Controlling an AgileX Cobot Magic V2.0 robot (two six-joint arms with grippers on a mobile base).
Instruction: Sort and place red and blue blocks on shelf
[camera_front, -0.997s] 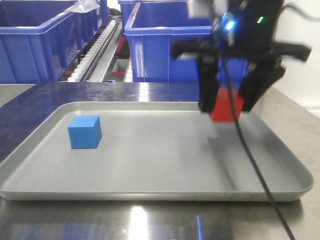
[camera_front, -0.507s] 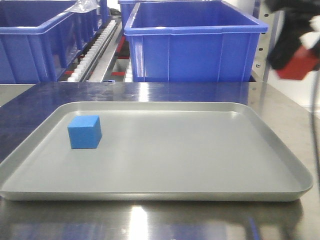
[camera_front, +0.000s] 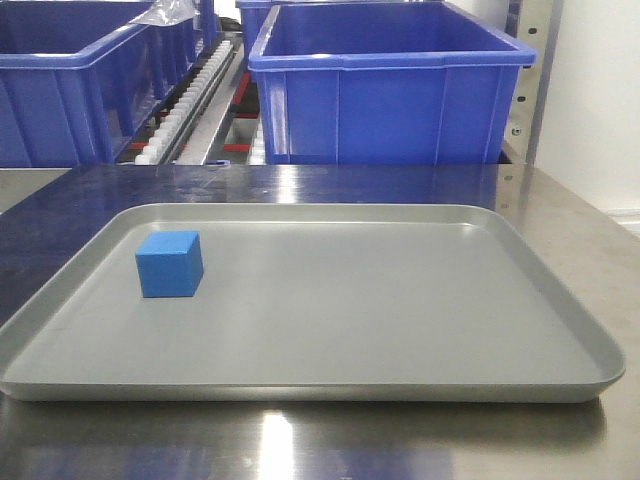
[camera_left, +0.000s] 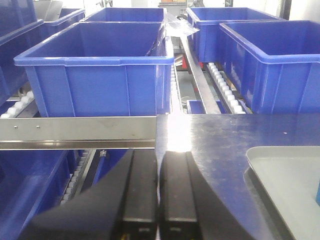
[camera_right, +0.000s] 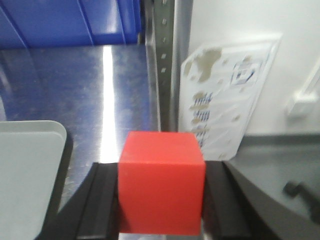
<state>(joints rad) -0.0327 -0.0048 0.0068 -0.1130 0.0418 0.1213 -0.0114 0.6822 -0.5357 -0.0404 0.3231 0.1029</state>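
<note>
Gripping the red cube (camera_right: 161, 175), the right end effector (camera_right: 161, 192) has a black finger (camera_right: 102, 200) pressed to each side face, so the cube sits squarely between them with its top and front faces bare. In the right wrist view it hangs off the tray (camera_right: 27, 165), past that tray's rounded corner, over the steel bench (camera_right: 100, 85). Ahead of it stands a perforated steel post (camera_right: 165, 60) – part of the shelf frame – and beside that a stained printed sheet (camera_right: 230, 95) on the white wall.

The blue cube (camera_front: 168, 263) rests flat on the tray floor near the left rim, well apart from the other sides. The grey tray (camera_front: 560, 300) lies on the bench (camera_front: 300, 185), just in front of the shelf (camera_front: 528, 70), whose big blue bins (camera_front: 385, 95) stand behind the bench with a roller track (camera_front: 185, 110) running between two of them. Neither arm shows in the front view.

The left end effector (camera_left: 158, 157) is clenched on nothing – its two dark fingers meet along a thin seam. It sits low at the bench's left edge, with the tray's near corner (camera_left: 280, 165) off to its right. Straight ahead is the flat metal rail (camera_left: 75, 131) with its screws, and beyond it more bins (camera_left: 100, 70) and white rollers (camera_left: 222, 85).
</note>
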